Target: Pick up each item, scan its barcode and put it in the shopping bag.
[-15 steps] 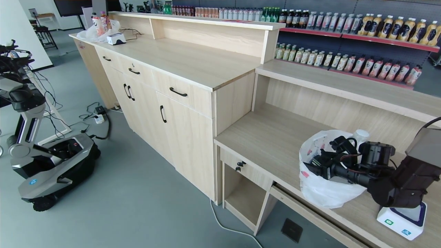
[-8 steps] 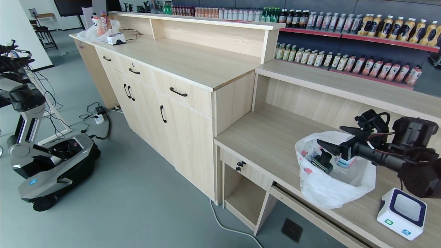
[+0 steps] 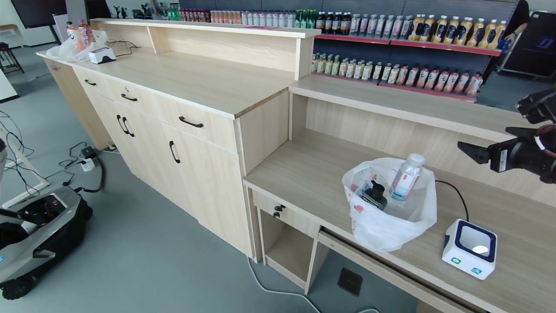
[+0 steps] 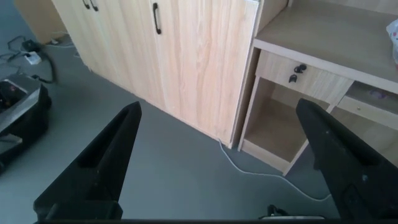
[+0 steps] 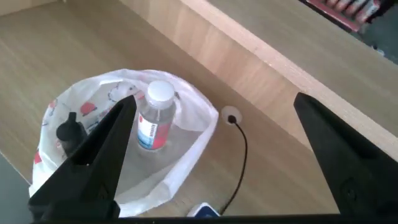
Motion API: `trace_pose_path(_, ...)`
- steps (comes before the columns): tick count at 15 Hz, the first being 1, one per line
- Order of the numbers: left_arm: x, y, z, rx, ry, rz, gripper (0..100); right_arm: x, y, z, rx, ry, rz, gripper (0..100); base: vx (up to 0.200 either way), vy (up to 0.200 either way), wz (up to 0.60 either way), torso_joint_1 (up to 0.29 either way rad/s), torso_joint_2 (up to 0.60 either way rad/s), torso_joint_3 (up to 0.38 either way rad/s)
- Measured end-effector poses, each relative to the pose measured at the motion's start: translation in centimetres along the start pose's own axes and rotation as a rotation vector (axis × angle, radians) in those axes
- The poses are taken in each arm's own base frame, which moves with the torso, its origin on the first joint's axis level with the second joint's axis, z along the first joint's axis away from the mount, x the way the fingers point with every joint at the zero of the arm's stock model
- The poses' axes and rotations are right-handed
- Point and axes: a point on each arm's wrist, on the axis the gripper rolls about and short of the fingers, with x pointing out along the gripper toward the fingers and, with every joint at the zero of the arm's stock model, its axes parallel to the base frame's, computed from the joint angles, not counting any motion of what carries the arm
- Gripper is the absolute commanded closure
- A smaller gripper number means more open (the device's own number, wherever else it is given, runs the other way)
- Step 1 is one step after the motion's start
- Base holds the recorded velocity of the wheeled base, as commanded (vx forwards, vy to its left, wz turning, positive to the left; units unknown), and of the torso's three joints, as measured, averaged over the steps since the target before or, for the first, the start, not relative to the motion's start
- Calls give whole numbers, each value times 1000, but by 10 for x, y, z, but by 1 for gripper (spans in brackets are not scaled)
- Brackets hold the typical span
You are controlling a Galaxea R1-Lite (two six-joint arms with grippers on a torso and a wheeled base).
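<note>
Here the bottle (image 3: 406, 176) leans inside the shopping bag (image 3: 391, 230).

Your head camera looks forward and down over the desk (image 3: 321, 174) from well back. Your right wrist camera hangs above it, sharing the shopping bag (image 5: 186, 165); the left faces the floor (image 4: 186, 168).

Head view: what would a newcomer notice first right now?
The white shopping bag on the low counter, with a clear bottle standing inside. Beside it sits the white scanner, and the open right gripper hangs above the counter, apart from the bag.
</note>
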Motion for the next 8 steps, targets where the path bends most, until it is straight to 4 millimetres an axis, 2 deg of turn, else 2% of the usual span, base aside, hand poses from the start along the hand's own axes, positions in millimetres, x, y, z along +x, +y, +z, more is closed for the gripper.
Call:
trace_pose_path(2, 0, 0, 0, 0, 0, 0, 0, -9, -11, 26, 73, 48, -96, 0, 0, 0, -600, 2, -2, 7)
trace_pose_path(4, 0, 0, 0, 0, 0, 0, 0, -17, -18, 42, 129, 86, -174, 0, 0, 0, -600, 0, 5, 5)
trace_pose_path(6, 0, 0, 0, 0, 0, 0, 0, -28, -20, 49, 153, 109, -233, 0, 0, 0, -600, 2, 2, 2)
trace_pose_path(8, 0, 0, 0, 0, 0, 0, 0, -42, -19, 47, 160, 116, -247, 0, 0, 0, -600, 0, 0, 0)
